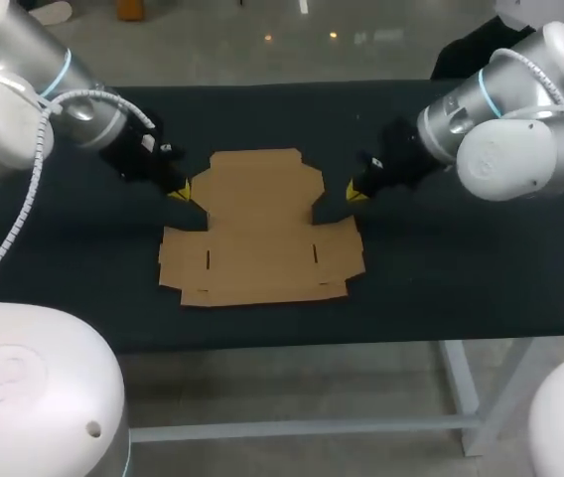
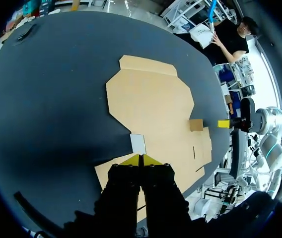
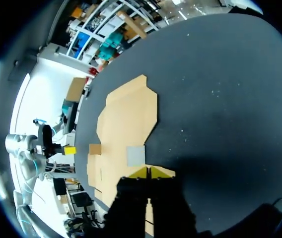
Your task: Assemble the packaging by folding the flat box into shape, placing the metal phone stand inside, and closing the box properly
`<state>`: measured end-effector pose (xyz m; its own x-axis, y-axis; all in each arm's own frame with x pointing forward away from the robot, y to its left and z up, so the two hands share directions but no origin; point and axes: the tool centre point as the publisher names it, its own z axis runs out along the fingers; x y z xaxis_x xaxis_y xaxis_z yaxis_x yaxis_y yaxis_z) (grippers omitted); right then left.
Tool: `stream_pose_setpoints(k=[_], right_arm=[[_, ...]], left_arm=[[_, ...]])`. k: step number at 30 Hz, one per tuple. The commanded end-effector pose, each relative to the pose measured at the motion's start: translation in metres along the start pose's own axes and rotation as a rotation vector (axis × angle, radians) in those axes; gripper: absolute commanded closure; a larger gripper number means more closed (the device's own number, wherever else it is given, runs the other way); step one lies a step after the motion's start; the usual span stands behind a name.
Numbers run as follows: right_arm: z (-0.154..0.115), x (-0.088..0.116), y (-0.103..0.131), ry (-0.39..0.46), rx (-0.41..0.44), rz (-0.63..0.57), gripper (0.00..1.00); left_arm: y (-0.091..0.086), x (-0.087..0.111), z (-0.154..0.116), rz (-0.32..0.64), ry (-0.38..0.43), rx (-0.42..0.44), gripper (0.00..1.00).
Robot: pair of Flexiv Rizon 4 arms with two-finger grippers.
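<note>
Sliding is my big worry here: the flat cardboard box [image 1: 260,224] lies mostly unfolded and loose, so if one arm shoves harder than the other, the sheet probably skates or twists instead of creasing. It sits right between the left gripper [image 1: 180,191] and right gripper [image 1: 355,193], each at a side notch where the upper panel meets the wider lower part. Both have their yellow tips pinched together on nothing; they don't touch the cardboard but hang clear of it. Everything's mid-way across the black table [image 1: 461,258].
</note>
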<state>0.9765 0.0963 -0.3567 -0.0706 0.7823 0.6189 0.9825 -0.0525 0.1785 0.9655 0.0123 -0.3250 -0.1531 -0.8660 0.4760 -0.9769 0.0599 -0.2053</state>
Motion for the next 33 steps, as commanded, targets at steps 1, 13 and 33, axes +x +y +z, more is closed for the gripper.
stream_pose_setpoints(k=[1,13,33], right_arm=[[-0.036,0.005,-0.013,0.089,0.051,-0.014,1.0],[-0.066,0.018,-0.071,0.064,0.066,-0.035,1.0],[-0.062,0.006,-0.172,0.09,0.108,-0.003,1.0]], left_arm=[[0.026,0.008,-0.02,-0.006,-0.018,0.026,1.0],[0.081,0.007,-0.044,-0.019,0.01,0.036,1.0],[0.165,-0.008,-0.047,-0.032,0.062,0.005,1.0]])
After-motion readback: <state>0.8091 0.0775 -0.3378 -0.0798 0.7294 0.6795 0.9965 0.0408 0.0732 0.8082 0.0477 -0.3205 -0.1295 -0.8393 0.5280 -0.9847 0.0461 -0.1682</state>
